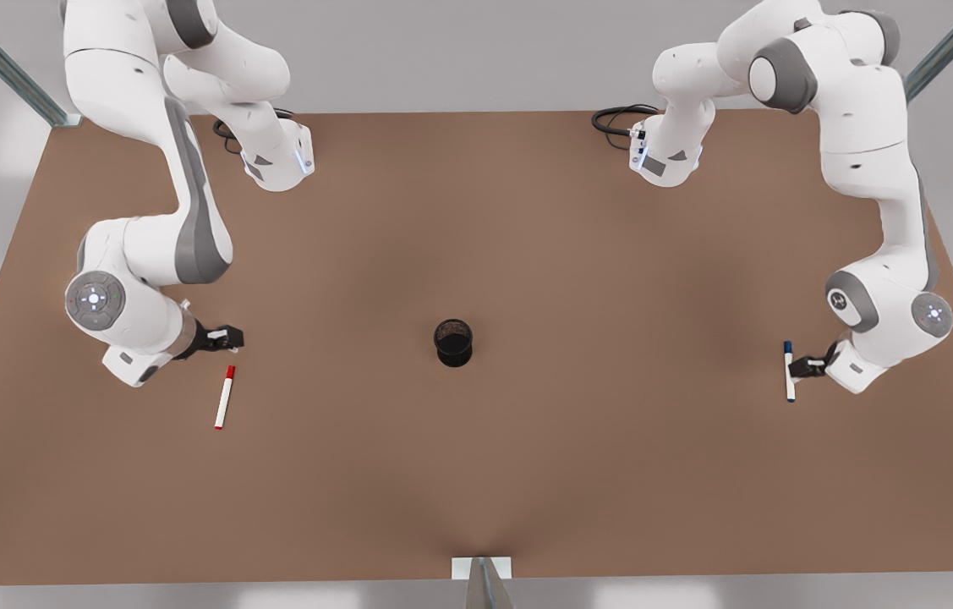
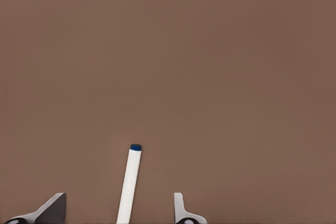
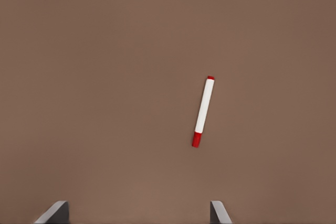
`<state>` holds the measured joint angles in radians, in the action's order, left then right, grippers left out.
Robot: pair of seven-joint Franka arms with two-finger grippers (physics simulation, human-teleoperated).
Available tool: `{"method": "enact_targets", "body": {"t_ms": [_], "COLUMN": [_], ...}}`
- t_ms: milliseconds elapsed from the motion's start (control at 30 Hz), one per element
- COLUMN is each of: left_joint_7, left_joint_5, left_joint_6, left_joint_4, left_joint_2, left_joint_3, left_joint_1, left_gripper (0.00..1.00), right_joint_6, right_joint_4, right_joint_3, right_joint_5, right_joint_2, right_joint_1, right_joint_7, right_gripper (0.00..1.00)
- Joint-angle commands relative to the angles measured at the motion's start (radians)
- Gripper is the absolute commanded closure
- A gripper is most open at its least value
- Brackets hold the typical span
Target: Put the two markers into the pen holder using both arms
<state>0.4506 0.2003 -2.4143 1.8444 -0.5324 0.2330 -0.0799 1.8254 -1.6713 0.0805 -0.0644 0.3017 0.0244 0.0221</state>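
Closing in on both markers at once, two white arms work over a brown tabletop (image 1: 527, 474) with the black pen holder (image 1: 452, 342) standing upright near its middle, well apart from either pen. By the edge on the front view's right, the left hand (image 1: 806, 366) sits low over the blue marker (image 1: 789, 370), which lies flat there; the wrist camera shows the blue marker (image 2: 128, 184) running between the spread fingers (image 2: 181, 209), with a gap on each side, so nothing is pinched yet. Towards the opposite edge, the right hand (image 1: 225, 337) hangs just beside the capped end of the red marker (image 1: 224, 397), which also lies flat, slightly slanted; from its wrist camera the red marker (image 3: 202, 111) is ahead of the spread fingers (image 3: 218, 212), not between them. For a clean pick, the left hand looks ready to settle a little and press together on the white barrel, ideally nearer the middle so the pen does not swing when lifted. The right hand appears to need more travel along the pen, plus a small turn to cross the slanted barrel squarely, before it drops. Both pens will likely have to be tipped upright to enter the holder's narrow mouth.
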Motion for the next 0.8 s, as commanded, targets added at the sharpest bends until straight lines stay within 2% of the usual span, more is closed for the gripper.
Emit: {"method": "enact_targets", "body": {"t_ms": [0,67,167,367,400,433,467,567,767], "left_joint_7": [0.479,0.479,0.479,0.479,0.479,0.479,0.479,0.479,0.479], "left_joint_5": [0.059,0.090,0.106,0.111,0.111,0.111,0.110,0.110,0.110], "left_joint_6": [-0.155,-0.155,-0.157,-0.174,-0.174,-0.174,-0.174,-0.174,-0.174], "left_joint_4": [0.003,0.018,0.024,0.018,0.015,0.015,0.013,0.007,0.003], "left_joint_2": [-0.023,-0.044,-0.086,-0.123,-0.130,-0.135,-0.136,-0.149,-0.150], "left_joint_3": [0.000,0.000,-0.004,-0.009,-0.009,-0.009,-0.009,-0.011,-0.011], "left_joint_1": [0.000,-0.001,-0.012,-0.012,-0.012,-0.012,-0.012,-0.012,-0.012], "left_gripper": [0.00,0.00,0.00,0.04,0.10,0.22,0.27,0.35,0.51], "right_joint_6": [0.216,0.290,0.288,0.397,0.402,0.422,0.423,0.423,0.476], "right_joint_4": [-0.039,-0.034,0.105,0.096,0.096,0.097,0.097,0.094,0.088], "right_joint_3": [0.001,0.001,0.001,0.001,0.001,0.001,0.001,0.001,0.002], "right_joint_5": [0.002,0.002,0.000,0.000,0.000,-0.002,0.000,-0.002,-0.002], "right_joint_2": [0.043,0.120,0.252,0.373,0.376,0.393,0.398,0.422,0.458], "right_joint_1": [-0.007,-0.049,-0.067,-0.081,-0.084,-0.101,-0.106,-0.126,-0.158], "right_joint_7": [-0.005,-0.002,0.002,0.004,0.001,0.006,0.016,0.027,0.081], "right_gripper": [0.00,0.00,0.00,0.00,0.00,0.00,0.00,0.00,0.08]}}
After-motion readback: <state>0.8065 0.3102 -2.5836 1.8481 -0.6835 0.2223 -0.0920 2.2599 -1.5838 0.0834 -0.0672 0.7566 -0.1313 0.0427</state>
